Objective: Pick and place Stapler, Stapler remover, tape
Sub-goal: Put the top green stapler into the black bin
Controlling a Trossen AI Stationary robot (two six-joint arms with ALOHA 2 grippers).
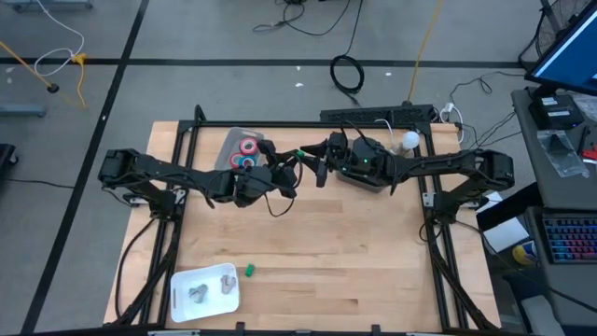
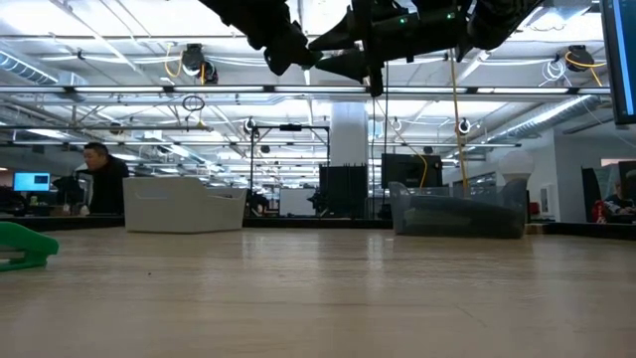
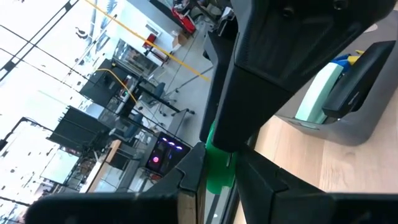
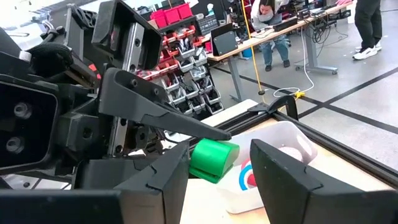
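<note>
A small green stapler [image 4: 212, 158] hangs high over the table's middle, between both arms. My left gripper [image 3: 219, 177] is shut on it, reaching in from the table's left. My right gripper [image 4: 217, 168] comes level from the right, open, with one finger on either side of the stapler and a gap showing beside it. Red and blue tape rolls [image 1: 247, 149] lie in a pale container at the back. Two small grey pieces [image 1: 199, 294], perhaps stapler removers, lie in a white tray [image 1: 177, 280] at the front left. My left gripper pinches the green stapler [image 3: 216, 163] between its two fingers, coming level from the table's left. One finger [image 4: 180, 121] lies over the stapler's top. The stapler is lifted clear, well above the table.
A second green stapler [image 1: 249, 271] lies on the bare wood near the white tray and shows at the left of the low view [image 2: 20, 249]. A dark bin [image 1: 373, 177] with pale green and blue things stands under my right arm.
</note>
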